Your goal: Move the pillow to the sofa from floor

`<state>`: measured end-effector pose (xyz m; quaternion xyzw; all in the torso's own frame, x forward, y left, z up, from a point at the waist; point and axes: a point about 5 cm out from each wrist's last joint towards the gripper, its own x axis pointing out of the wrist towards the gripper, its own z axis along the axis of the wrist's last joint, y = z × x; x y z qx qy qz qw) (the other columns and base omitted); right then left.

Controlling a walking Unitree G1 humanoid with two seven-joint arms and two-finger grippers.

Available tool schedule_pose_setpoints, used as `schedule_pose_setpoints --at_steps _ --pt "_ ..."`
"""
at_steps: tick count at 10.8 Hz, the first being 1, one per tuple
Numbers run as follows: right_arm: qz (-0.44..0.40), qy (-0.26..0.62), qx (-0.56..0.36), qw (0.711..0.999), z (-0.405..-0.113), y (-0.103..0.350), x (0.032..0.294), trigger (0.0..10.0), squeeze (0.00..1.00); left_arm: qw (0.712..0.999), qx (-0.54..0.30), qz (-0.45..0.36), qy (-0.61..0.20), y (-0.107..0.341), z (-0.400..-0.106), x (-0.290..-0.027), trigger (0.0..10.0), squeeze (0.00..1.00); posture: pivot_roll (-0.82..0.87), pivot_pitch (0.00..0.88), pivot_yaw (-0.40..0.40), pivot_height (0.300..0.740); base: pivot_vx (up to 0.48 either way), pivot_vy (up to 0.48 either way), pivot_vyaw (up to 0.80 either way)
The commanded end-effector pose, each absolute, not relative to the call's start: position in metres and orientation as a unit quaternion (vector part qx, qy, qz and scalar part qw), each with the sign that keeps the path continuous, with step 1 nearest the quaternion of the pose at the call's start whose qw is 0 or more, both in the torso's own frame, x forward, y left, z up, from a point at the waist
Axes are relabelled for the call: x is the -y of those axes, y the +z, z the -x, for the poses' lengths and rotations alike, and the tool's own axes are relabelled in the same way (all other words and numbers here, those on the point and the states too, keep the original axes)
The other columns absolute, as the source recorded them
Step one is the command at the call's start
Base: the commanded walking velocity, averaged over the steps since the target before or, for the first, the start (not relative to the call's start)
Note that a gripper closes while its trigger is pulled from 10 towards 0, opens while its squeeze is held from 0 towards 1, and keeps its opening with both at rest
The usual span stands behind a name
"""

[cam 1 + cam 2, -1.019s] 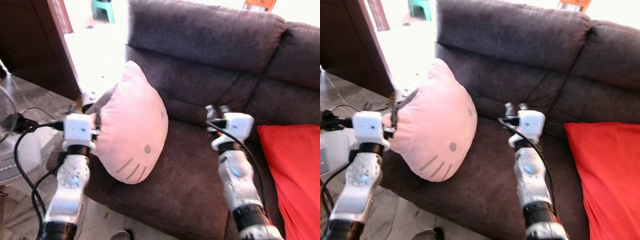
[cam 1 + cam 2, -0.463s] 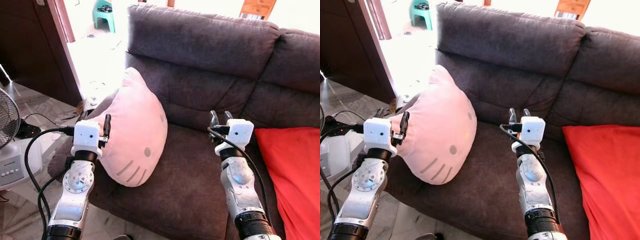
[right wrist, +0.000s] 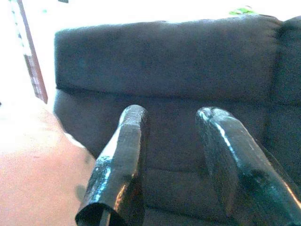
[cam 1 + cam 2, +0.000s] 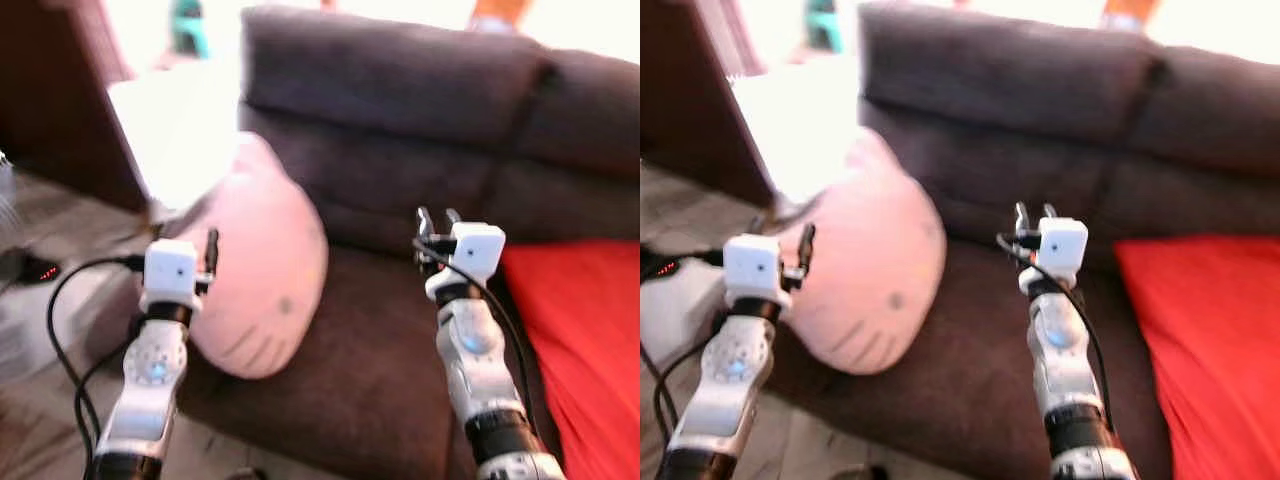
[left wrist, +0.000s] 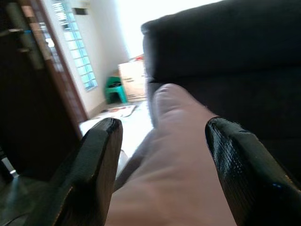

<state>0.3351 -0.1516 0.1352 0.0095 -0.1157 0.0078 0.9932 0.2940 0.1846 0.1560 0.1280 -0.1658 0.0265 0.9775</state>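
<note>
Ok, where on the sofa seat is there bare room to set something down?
The bare patch is the dark seat cushion between the pink pillow and the red cushion; the right gripper hovers over its back edge. The left end is crowded: the pillow fills it, with the left gripper beside it. The right end is under the red cushion.

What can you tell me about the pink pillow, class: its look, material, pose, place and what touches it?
The pillow is pale pink, plump and rounded, soft plush by its look, with a bump at the top and faint dark marks like whiskers and an eye on its face. It stands tilted at the sofa's left end, on the seat, leaning toward the armrest. The left gripper is at its edge, fingers open on either side of it.
</note>
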Motion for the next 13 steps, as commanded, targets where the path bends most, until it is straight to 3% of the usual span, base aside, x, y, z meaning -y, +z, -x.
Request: schedule_pose_setpoints --at_steps 1,4,6,13 --pt "-0.006 0.008 0.111 0.994 -0.3347 0.1332 0.1528 10.0 0.00 0.976 0.172 -0.129 0.025 0.1589 -0.2939 -0.1833 10.0 0.00 0.20 0.157 -0.049 0.740 0.000 0.000 0.00" --pt "-0.008 0.009 0.112 0.994 -0.3362 0.1345 0.1503 10.0 0.00 0.976 0.175 -0.128 0.028 0.1601 -0.2942 -0.1842 10.0 0.00 0.20 0.161 -0.053 0.740 0.000 -0.085 0.00" --pt "-0.010 0.007 0.108 0.994 -0.3359 0.1330 0.1507 10.0 0.00 0.975 0.177 -0.129 0.031 0.1606 -0.2936 -0.1851 10.0 0.00 0.19 0.160 -0.054 0.740 0.000 -0.274 -0.62" --pt "-0.004 0.015 0.108 0.994 -0.3339 0.1294 0.1486 10.0 0.00 0.975 0.183 -0.126 0.028 0.1614 -0.2929 -0.1826 10.0 0.00 0.20 0.145 -0.056 0.740 0.000 -0.165 0.00"
